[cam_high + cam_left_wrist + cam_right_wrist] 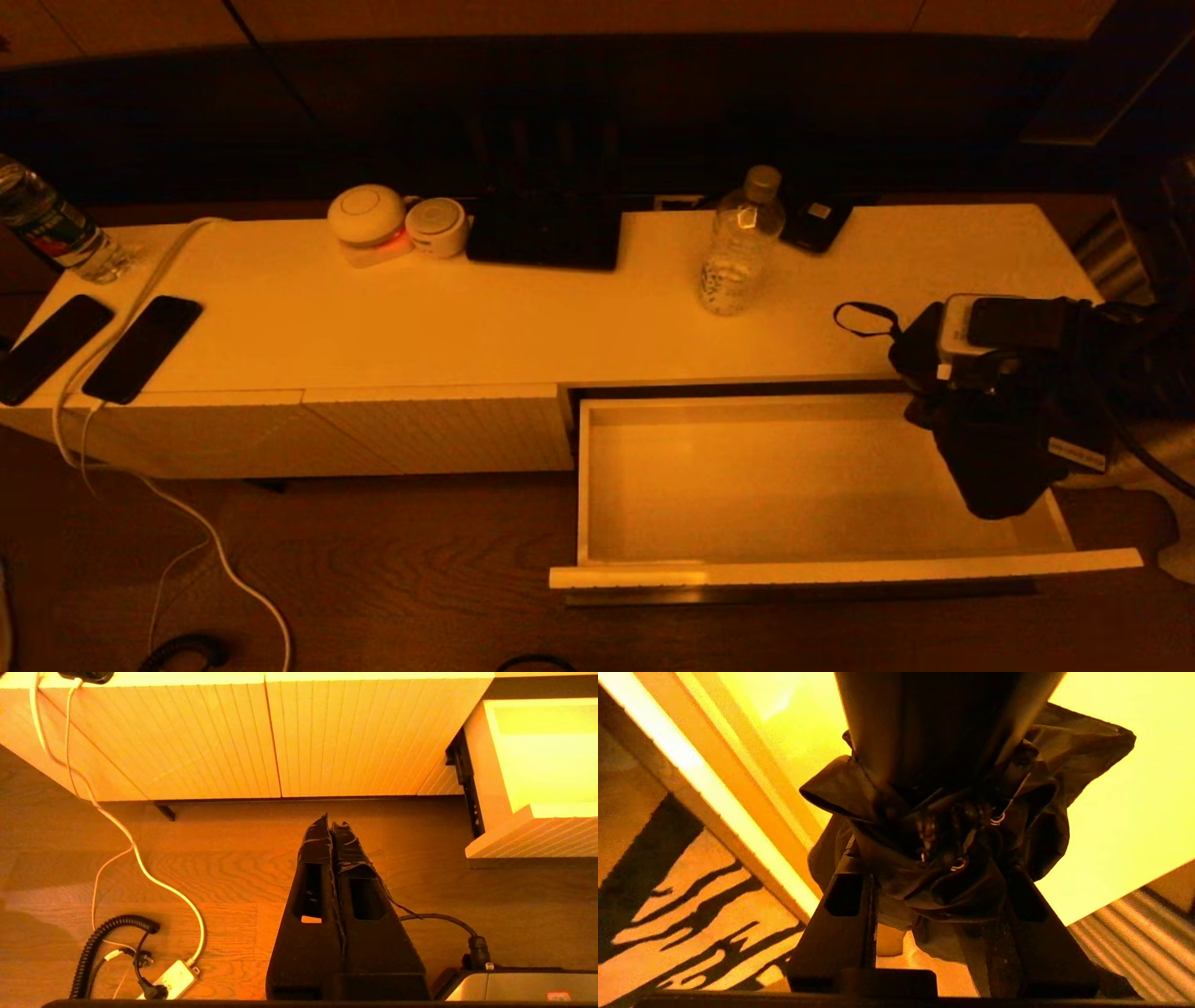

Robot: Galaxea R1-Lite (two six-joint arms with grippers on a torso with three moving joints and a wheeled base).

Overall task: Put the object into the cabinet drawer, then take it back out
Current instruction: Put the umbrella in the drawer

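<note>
The cabinet drawer point(803, 485) is pulled wide open and bare inside, so nothing's gone in yet. The right tool point(941, 858) is clamped on a dark bag point(1004, 457), which hangs over the drawer's right end, so my guess is lowering, letting go and fetching it back all remain. The left tool point(332, 826) sits pinched together well above the floor point(224, 872). The water bottle point(741, 245) label isn't readable.
</note>
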